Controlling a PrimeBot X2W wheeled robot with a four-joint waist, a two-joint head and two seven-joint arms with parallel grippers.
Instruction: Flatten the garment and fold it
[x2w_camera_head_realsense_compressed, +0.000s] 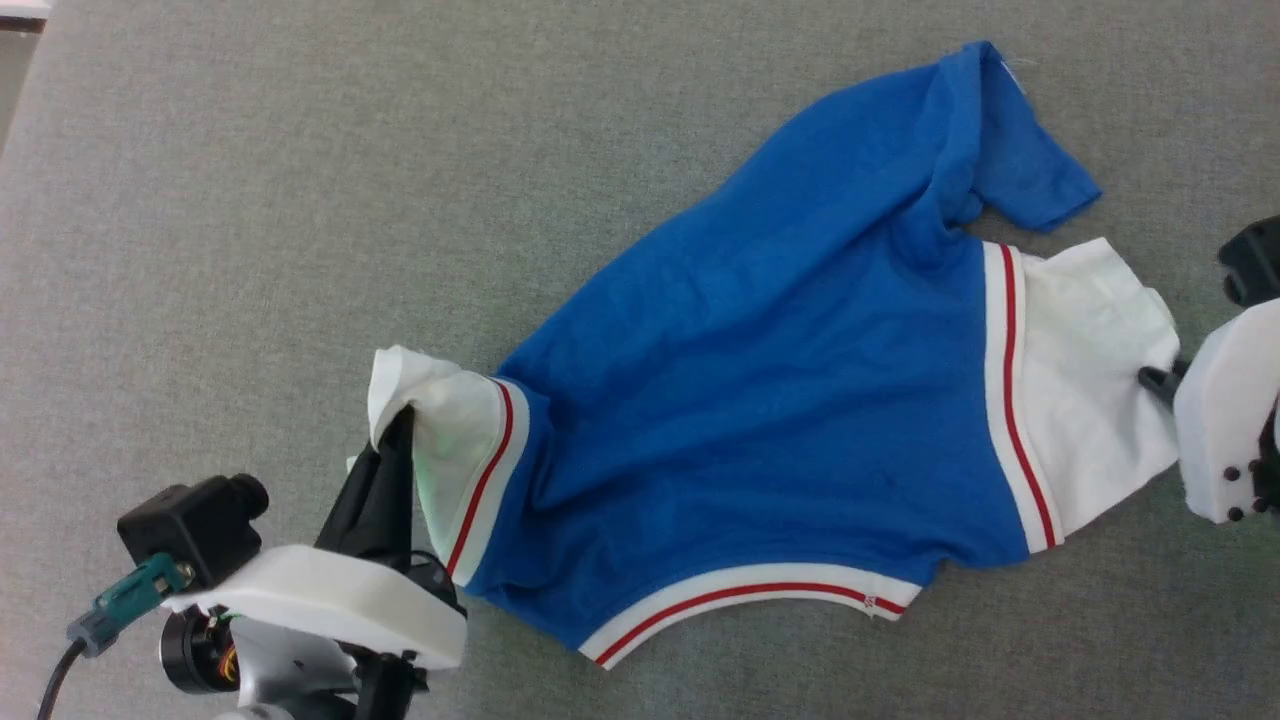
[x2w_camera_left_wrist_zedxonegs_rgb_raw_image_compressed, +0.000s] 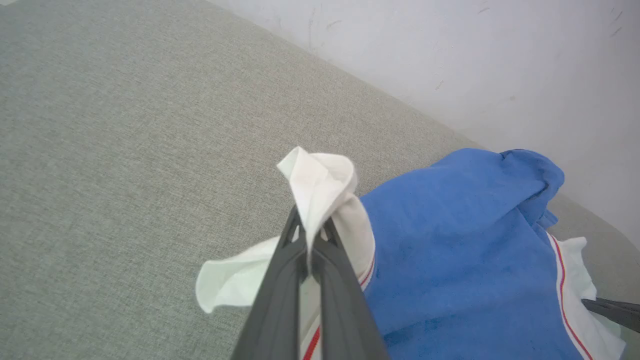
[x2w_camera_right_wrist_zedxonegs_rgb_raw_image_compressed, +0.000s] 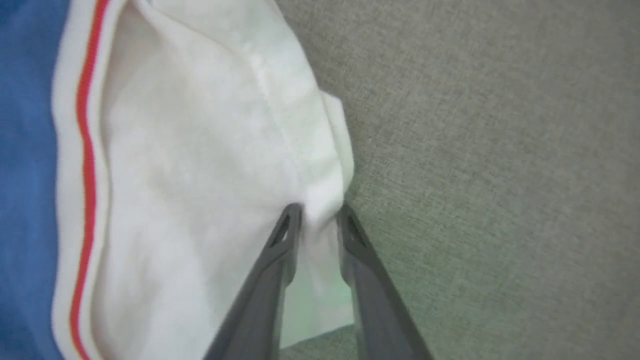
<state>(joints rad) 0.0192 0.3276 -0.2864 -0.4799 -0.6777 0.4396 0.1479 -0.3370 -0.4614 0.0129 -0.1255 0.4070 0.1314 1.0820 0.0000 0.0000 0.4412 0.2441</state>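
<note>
Garment (x2w_camera_head_realsense_compressed: 760, 350) lies on grey surface (x2w_camera_head_realsense_compressed: 300, 200), pinched at one white end by left gripper (x2w_camera_left_wrist_zedxonegs_rgb_raw_image_compressed: 311, 232), right gripper (x2w_camera_right_wrist_zedxonegs_rgb_raw_image_compressed: 320, 212) closing on the opposite white end.

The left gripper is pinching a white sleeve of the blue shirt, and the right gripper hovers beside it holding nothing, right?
Not quite. The right gripper is not empty: the right wrist view shows it closing on the other white sleeve of the blue jersey. The left gripper does pinch a white sleeve.
</note>
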